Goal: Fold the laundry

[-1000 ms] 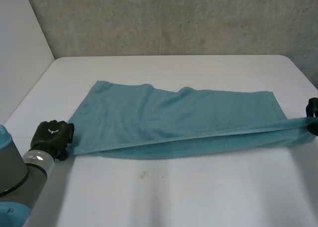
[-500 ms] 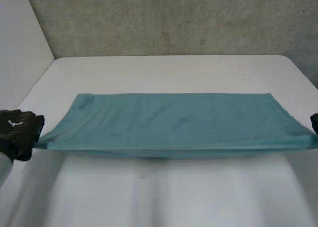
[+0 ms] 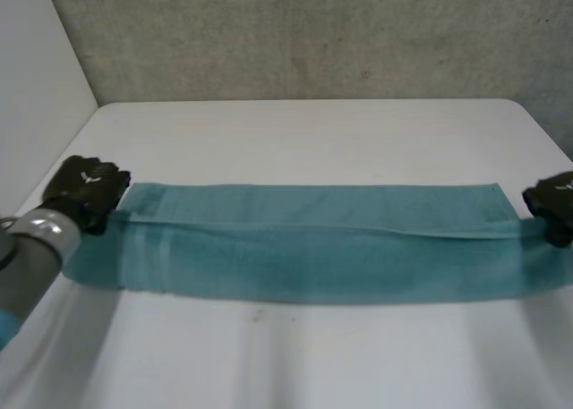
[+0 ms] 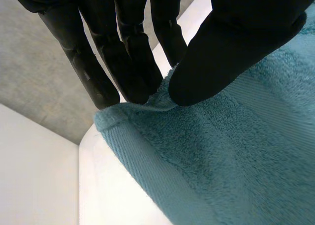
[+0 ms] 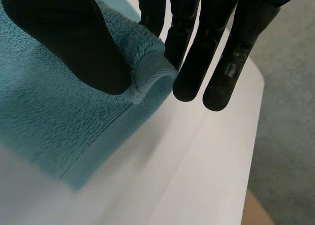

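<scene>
A teal towel (image 3: pixel 313 248) lies stretched in a long band across the white table (image 3: pixel 304 132), its near half doubled over the far half. My left hand (image 3: pixel 85 190) is at the band's far left corner. In the left wrist view its thumb (image 4: pixel 231 48) and straight fingers (image 4: pixel 133 57) pinch that towel (image 4: pixel 236 156) corner between them. My right hand (image 3: pixel 555 203) holds the far right corner. In the right wrist view the thumb (image 5: pixel 74 43) presses a curled fold of the towel (image 5: pixel 54 116) against the fingers (image 5: pixel 197 48).
A grey textured wall (image 3: pixel 304 33) rises behind the table, and a pale panel (image 3: pixel 31 87) stands along its left side. Bare tabletop stretches beyond the towel and in front of it. The table's right edge (image 5: pixel 251 151) runs close beside my right hand.
Both hands carried the towel's near edge up and away over the rest, laying it down as a narrower doubled band. The left hand closed on its corner and swung outward, then back in.
</scene>
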You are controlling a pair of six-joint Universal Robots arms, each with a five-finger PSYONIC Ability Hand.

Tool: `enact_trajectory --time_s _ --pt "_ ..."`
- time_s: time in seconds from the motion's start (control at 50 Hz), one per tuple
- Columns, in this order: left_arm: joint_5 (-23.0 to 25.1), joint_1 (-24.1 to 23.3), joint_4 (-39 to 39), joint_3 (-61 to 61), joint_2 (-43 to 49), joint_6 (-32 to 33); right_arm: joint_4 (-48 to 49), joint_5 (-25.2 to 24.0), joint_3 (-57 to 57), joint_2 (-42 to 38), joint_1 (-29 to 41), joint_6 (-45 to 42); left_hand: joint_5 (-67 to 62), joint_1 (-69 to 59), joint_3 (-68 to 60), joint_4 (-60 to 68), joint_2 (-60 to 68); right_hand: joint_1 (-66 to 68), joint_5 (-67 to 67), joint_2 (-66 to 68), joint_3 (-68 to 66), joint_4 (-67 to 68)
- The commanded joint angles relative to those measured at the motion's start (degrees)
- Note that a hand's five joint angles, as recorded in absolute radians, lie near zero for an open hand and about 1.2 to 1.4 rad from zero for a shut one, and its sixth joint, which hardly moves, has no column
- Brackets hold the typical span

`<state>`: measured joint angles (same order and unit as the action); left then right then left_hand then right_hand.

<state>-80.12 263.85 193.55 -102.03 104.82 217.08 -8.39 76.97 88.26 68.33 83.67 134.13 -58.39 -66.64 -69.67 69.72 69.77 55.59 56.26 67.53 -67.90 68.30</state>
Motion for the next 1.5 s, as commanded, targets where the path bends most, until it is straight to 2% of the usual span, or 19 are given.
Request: enact_trajectory --time_s 0.02,0.18,0.4,0.42,0.44,0.46,0.48,0.5,0.52,0.54,0.62,0.74,0.9,0.98,1.0,1.12,1.22,1.32,1.5 --pt "-2.76 -2.2 0.86 14.14 14.45 -0.16 7.07 5.83 -9.86 -10.06 4.93 1.14 -11.61 -13.36 -10.33 10.28 10.23 24.41 13.74 12.47 -12.1 11.7" --pt "-2.94 -3.7 3.93 29.76 27.09 0.01 11.55 8.19 -22.76 -21.82 8.26 3.94 -11.61 -13.36 -10.33 10.28 10.23 24.41 13.74 12.47 -12.1 11.7" --pt "-2.94 -5.19 4.91 36.82 33.26 0.36 13.05 9.17 -29.9 -29.13 10.37 4.57 -11.61 -13.36 -10.33 10.28 10.23 24.41 13.74 12.47 -12.1 11.7" --pt "-2.94 -5.19 5.6 36.9 33.52 0.36 13.66 9.34 -30.51 -29.31 10.55 5.0 -11.61 -13.36 -10.33 10.28 10.23 19.3 8.64 7.37 -7.0 6.6" --pt "-2.85 -5.28 6.74 36.64 33.61 0.45 14.71 9.86 -30.77 -29.39 10.72 5.44 -11.61 -13.36 -10.33 10.28 10.23 -5.23 -15.89 -17.17 17.53 -17.93" --pt "-2.85 -5.28 6.75 36.64 33.61 0.45 14.72 9.87 -30.78 -29.4 10.73 5.44 -11.61 -13.36 -10.33 10.28 10.23 -5.47 -16.14 -17.41 17.78 -18.18" --pt "-2.85 -5.37 7.97 36.2 33.53 0.45 15.85 10.56 -30.78 -29.31 10.73 5.71 -8.3 -10.05 -7.02 6.97 6.92 -29.45 -40.12 -41.39 41.76 -42.16" --pt "-3.11 -5.8 8.85 35.77 33.44 0.54 16.64 11.53 -30.86 -29.31 10.81 6.4 23.21 21.46 24.49 -24.54 -24.59 -45.59 -56.26 -57.53 57.9 -58.3" --pt "-3.11 -5.81 8.86 35.76 33.44 0.54 16.65 11.54 -30.86 -29.31 10.81 6.41 23.52 21.77 24.8 -24.85 -24.91 -45.59 -56.26 -57.53 57.9 -58.3" --pt "-3.2 -6.42 9.56 34.89 33.18 0.63 17.35 12.06 -30.52 -29.31 10.9 7.46 57.5 55.75 58.78 -58.83 -58.88 -45.59 -56.26 -57.53 57.9 -58.3" --pt "-2.94 -8.0 10.97 32.51 31.85 1.33 18.23 12.33 -29.99 -28.08 10.9 10.37 58.39 56.64 59.67 -59.72 -59.77 -45.59 -56.26 -57.53 57.9 -58.3" --pt "-3.2 -8.8 12.29 26.97 25.26 2.03 18.5 11.63 -25.15 -16.48 10.02 17.49 58.39 56.64 59.67 -59.72 -59.77 -45.59 -56.26 -57.53 57.9 -58.3" --pt "-3.11 -9.76 12.11 15.11 13.31 0.28 15.51 4.95 -15.83 -4.35 9.67 19.6 58.39 56.64 59.67 -59.72 -59.77 -45.59 -56.26 -57.53 57.9 -58.3" --pt "-3.02 -9.76 12.29 6.96 7.44 -4.19 9.9 0.83 -8.39 -0.05 5.47 19.77 58.39 56.64 59.67 -59.72 -59.77 -45.53 -56.2 -57.47 57.84 -58.24" --pt "-3.02 -9.76 12.29 4.58 5.77 -6.73 7.88 -0.23 -6.19 0.57 4.06 19.77 58.39 56.64 59.67 -59.72 -59.77 -41.01 -51.68 -52.95 53.32 -53.72" --pt "-3.2 -9.59 11.68 -1.42 -0.05 -15.28 5.58 -4.11 0.86 1.02 1.06 18.98 58.39 56.64 59.67 -59.72 -59.77 -35.58 -46.25 -47.52 47.89 -48.29" --pt "-3.02 -8.88 11.68 -5.72 -4.96 -23.88 7.67 -10.85 7.7 0.84 -4.37 17.14 58.39 56.64 59.67 -59.72 -59.77 -22.83 -33.5 -34.77 35.14 -35.54" --pt "-3.11 -8.45 11.68 -5.99 -5.5 -24.95 12.86 -14.73 10.61 0.14 -7.37 14.68 58.39 56.64 59.67 -59.72 -59.77 -19.12 -29.79 -31.06 31.43 -31.83" --pt "-3.11 -7.92 12.11 -6.16 -5.15 -25.12 14.54 -14.74 9.48 -4.52 -7.99 12.65 58.39 56.64 59.67 -59.72 -59.77 -14.89 -25.56 -26.83 27.2 -27.6"
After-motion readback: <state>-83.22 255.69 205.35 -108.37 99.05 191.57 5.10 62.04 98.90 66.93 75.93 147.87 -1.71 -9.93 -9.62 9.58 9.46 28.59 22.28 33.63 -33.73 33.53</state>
